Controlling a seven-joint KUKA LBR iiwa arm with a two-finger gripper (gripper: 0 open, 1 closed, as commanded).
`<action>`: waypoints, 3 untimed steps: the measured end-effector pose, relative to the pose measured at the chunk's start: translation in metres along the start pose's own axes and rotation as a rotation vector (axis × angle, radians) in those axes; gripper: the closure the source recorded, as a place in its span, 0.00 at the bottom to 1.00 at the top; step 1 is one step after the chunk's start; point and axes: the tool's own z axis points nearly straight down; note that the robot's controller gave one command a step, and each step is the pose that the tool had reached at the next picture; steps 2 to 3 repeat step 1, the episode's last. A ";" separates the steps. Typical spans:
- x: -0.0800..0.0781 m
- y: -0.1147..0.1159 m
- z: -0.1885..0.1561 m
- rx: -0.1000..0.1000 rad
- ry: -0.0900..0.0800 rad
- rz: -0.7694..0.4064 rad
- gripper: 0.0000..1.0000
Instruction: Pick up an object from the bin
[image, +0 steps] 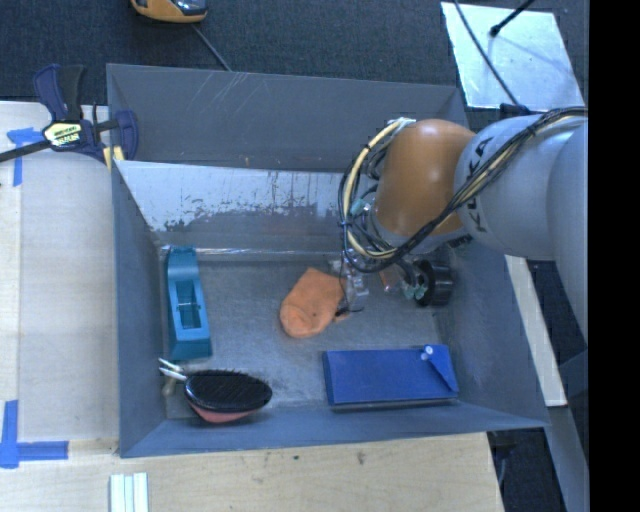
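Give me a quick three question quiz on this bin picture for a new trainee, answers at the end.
1. True or false: the pincer is at the right end of the rounded orange soft lump mid-floor in the grey metal bin.
2. Which lies nearest the bin's right wall? A flat blue rectangular box; B blue plastic tape dispenser; C black oval hairbrush.
3. Fill in: the hairbrush lies in the view's lower ___ corner.
Key: 1 true; 2 A; 3 left.

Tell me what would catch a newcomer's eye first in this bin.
The gripper hangs at the right edge of an orange rounded lump lying mid-floor. A flat blue rectangular box lies by the near wall, and a blue plastic tape dispenser by the left wall.
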 end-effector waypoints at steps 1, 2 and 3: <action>0.013 -0.016 -0.137 0.000 0.003 0.004 1.00; 0.013 -0.016 -0.137 0.000 0.003 0.004 1.00; 0.013 -0.016 -0.137 0.000 0.003 0.004 1.00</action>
